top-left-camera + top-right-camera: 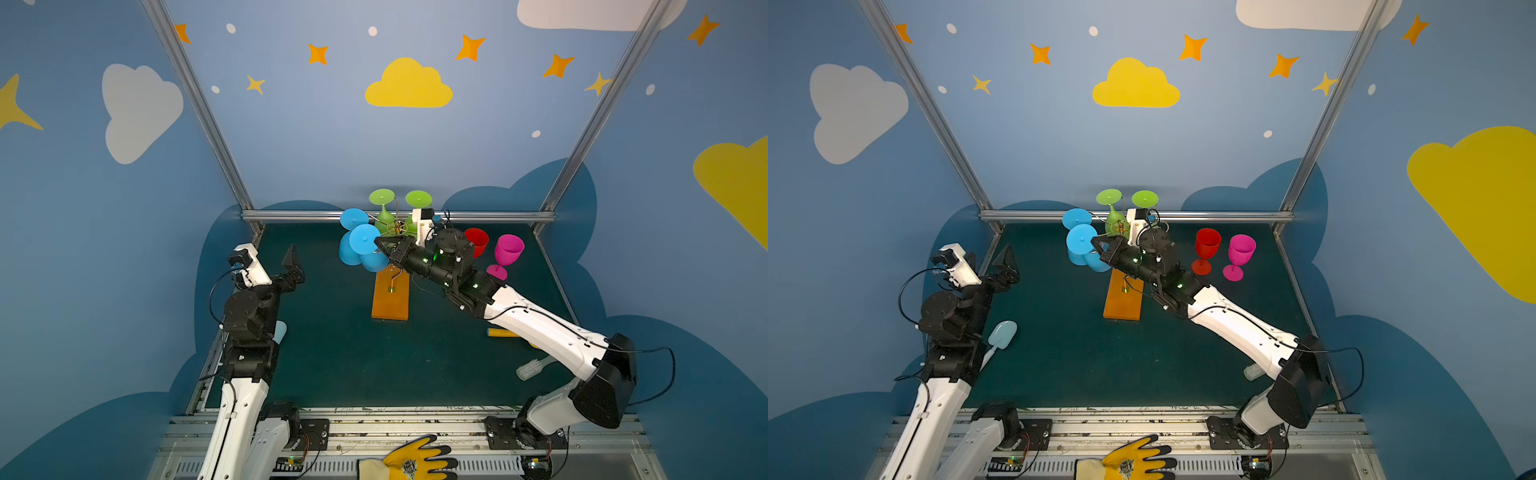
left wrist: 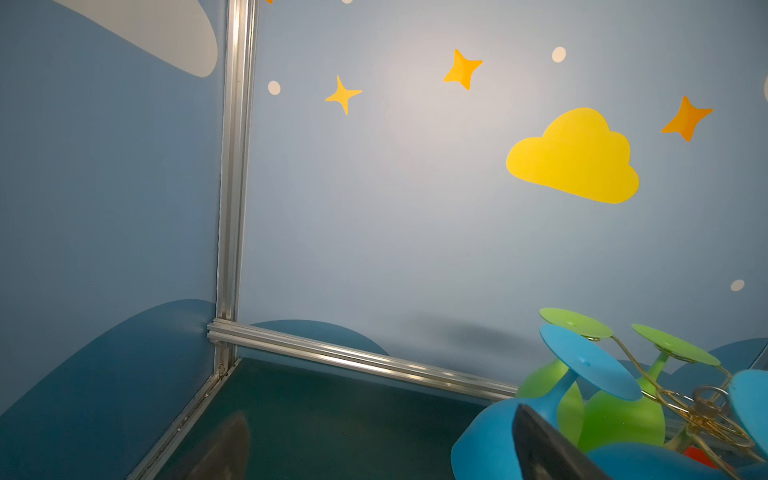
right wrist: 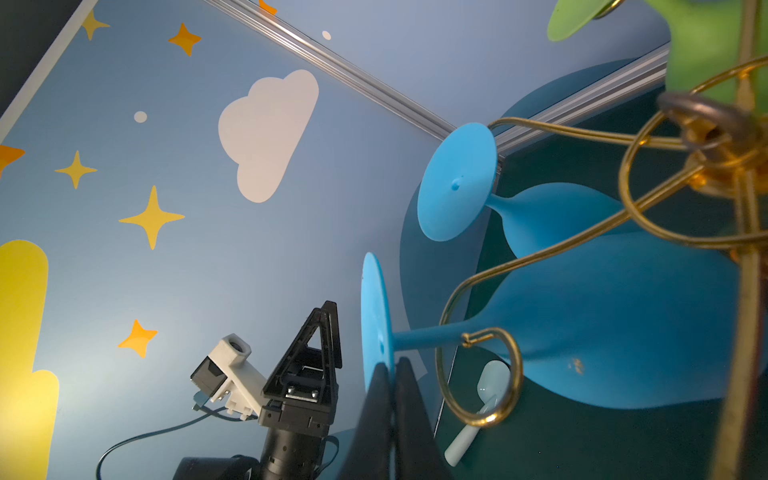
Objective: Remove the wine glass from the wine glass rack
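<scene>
The wine glass rack, gold wire on an orange-brown wooden base (image 1: 390, 299) (image 1: 1123, 301), stands at the back middle. Two blue and two green (image 1: 382, 197) wine glasses hang on it upside down. My right gripper (image 1: 380, 245) (image 1: 1096, 245) (image 3: 392, 374) is shut on the rim of the round foot (image 1: 365, 239) of the nearer blue wine glass (image 3: 623, 316). That glass's stem still lies in a wire loop (image 3: 515, 374). My left gripper (image 1: 293, 259) (image 1: 1007, 259) (image 2: 382, 453) is open and empty, raised at the left, apart from the rack.
A red glass (image 1: 1206, 245) and a pink glass (image 1: 508, 249) stand upright right of the rack. A pale blue scoop (image 1: 1003, 332) lies by the left arm. A white brush (image 1: 530, 369) and a yellow stick (image 1: 500, 332) lie under the right arm. A glove lies at the front.
</scene>
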### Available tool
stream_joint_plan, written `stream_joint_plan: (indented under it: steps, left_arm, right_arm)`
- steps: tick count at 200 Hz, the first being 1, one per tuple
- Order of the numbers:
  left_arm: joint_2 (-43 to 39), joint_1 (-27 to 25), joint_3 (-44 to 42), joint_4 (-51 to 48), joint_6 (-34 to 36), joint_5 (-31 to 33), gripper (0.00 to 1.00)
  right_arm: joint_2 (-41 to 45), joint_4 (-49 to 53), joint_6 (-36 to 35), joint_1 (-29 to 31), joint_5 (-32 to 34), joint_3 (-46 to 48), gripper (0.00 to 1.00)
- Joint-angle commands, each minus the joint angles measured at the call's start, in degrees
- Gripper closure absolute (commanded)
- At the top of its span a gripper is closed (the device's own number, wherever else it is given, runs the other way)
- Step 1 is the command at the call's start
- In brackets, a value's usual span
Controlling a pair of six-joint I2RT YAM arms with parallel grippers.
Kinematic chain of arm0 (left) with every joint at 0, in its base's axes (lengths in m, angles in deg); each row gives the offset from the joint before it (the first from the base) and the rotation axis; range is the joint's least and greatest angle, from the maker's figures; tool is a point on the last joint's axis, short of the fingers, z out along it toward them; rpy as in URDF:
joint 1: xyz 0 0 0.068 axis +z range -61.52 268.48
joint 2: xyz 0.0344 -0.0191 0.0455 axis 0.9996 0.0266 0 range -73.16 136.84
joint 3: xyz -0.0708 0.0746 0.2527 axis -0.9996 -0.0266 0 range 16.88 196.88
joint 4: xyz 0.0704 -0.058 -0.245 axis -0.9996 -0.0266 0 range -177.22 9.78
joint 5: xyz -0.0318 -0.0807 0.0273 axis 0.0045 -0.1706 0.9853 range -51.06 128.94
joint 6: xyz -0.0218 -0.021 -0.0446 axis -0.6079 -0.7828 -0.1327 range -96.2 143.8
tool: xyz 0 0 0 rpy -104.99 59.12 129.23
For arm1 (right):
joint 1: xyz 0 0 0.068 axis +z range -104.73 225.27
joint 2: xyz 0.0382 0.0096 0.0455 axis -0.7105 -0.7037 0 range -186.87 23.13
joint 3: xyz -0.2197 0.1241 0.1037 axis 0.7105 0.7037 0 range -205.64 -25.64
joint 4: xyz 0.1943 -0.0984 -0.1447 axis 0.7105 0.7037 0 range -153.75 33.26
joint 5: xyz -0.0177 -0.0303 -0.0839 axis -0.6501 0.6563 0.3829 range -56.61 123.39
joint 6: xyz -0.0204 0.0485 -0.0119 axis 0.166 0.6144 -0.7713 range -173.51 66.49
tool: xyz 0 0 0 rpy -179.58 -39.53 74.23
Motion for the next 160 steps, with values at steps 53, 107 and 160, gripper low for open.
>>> stream_joint_plan:
  steps: [53,107,160]
  left_arm:
    - [-0.55,0.07,-0.18,-0.36,0.66,0.47,0.03]
    - [-0.57,0.07,-0.19,-0.42,0.66,0.53,0.03]
    - [-0.54,0.08,-0.18,-0.39,0.68,0.44,0.03]
  right_arm:
    - [-0.56,-1.32,-1.53,-1.46,1.8,-2.63,1.0]
    - [-0.22,-1.04,-1.19,-2.28,2.58,-2.29,1.0]
    - [-0.39,-2.26,1.54,-3.92,1.54,-1.54,1.0]
